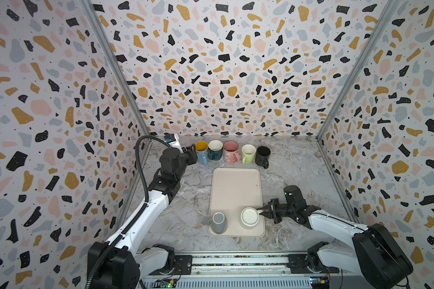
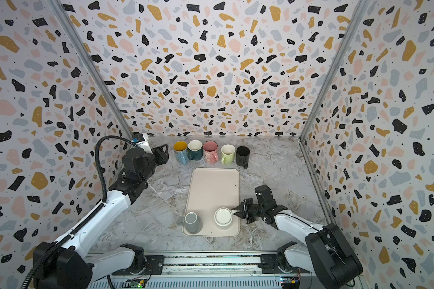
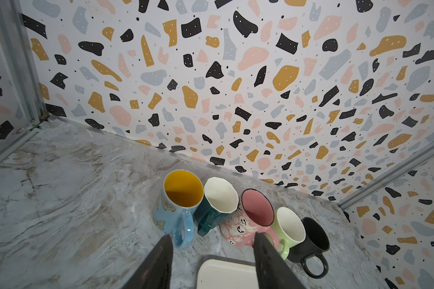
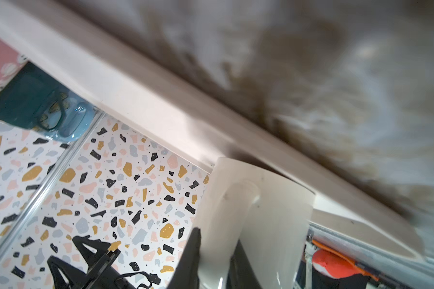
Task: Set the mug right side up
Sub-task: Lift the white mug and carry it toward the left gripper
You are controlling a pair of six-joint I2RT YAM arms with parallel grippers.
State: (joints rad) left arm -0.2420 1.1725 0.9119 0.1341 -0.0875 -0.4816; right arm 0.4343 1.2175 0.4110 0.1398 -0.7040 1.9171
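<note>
A white mug (image 1: 249,216) (image 2: 223,216) stands upside down, base up, at the front right of the beige tray (image 1: 236,185) (image 2: 213,185). My right gripper (image 1: 261,211) (image 2: 236,211) reaches in from the right, level with the mug, and is shut on its handle. In the right wrist view the white handle sits pinched between the two dark fingers (image 4: 217,235), with the mug's wall (image 4: 273,200) just beyond. My left gripper (image 1: 192,152) (image 2: 164,152) hovers at the back left, open and empty (image 3: 213,235).
A grey mug (image 1: 218,221) (image 2: 193,221) also stands upside down at the tray's front left. Along the back wall several upright mugs stand in a row: blue (image 1: 201,151), teal (image 1: 215,149), pink (image 1: 231,151), green (image 1: 248,153), black (image 1: 263,155). Patterned walls close three sides.
</note>
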